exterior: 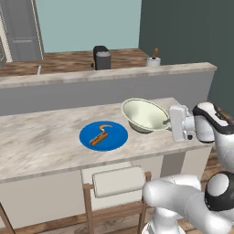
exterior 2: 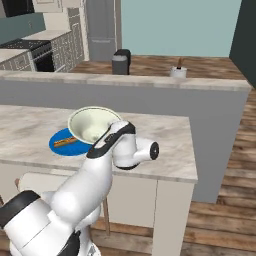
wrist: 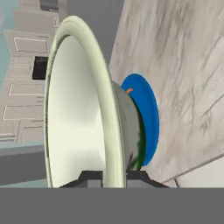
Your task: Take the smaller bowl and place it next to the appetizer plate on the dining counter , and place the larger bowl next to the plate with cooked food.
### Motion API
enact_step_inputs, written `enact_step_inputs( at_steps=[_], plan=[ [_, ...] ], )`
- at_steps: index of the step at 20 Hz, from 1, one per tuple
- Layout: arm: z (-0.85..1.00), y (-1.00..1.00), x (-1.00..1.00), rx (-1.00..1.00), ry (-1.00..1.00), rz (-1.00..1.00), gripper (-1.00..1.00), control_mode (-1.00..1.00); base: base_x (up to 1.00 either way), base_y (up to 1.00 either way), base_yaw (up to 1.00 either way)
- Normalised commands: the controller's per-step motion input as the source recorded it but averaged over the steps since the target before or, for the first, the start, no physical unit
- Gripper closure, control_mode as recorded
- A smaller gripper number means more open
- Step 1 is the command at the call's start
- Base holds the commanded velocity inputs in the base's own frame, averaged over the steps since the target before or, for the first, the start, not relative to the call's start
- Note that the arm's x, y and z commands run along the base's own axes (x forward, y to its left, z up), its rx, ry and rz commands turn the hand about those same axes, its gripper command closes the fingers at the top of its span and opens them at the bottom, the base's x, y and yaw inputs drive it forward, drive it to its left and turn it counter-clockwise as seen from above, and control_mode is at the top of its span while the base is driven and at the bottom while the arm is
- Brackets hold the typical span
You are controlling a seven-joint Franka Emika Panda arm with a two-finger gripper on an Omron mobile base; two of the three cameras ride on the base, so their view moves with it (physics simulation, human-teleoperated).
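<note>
My jaws (wrist: 114, 177) are clamped on the rim of the wide flared cream-white bowl with the dark green band (exterior: 145, 114), one finger inside the wall, one outside. A rim pinch is the only hold a flare this wide allows.

The bowl sits tilted near the right end of the beige-grey marbled tabletop (exterior: 41, 137), just beside the round blue plate carrying a strip of orange-brown cooked food (exterior: 103, 135). In the hand view its base (wrist: 133, 131) is close to the plate's edge; I can't tell whether it is resting on the tabletop or just clear of it.

Placement logic: this bowl belongs next to the cooked-food plate, so it's about on target. My read: level it, set it flat, then release. Risk: letting go while tilted, it rocks or nudges the plate.
</note>
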Motion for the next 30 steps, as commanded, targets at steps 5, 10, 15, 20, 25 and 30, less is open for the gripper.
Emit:
enact_step_inputs(
  at_steps=[5, 10, 15, 20, 25, 30],
  plan=[
    [-0.33, 0.12, 1.00, -0.28, -0.01, -0.13, 1.00, -1.00, 0.00, 0.00, 0.00],
    [-0.23, -0.01, 0.99, -0.21, 0.00, -0.17, 1.00, -1.00, 0.00, 0.00, 0.00],
    [-0.15, -0.10, 0.47, -0.05, 0.07, -0.03, 1.00, -1.00, 0.00, 0.00, 0.00],
    [-0.23, 0.00, 0.00, -0.03, 0.08, 0.00, 1.00, -1.00, 0.00, 0.00, 0.00],
    [-0.13, -0.09, 0.00, 0.00, 0.01, 0.00, 1.00, -1.00, 0.00, 0.00, 0.00],
    [-0.29, 0.00, 0.07, -0.02, 0.00, 0.00, 1.00, -1.00, 0.00, 0.00, 0.00]
  ],
)
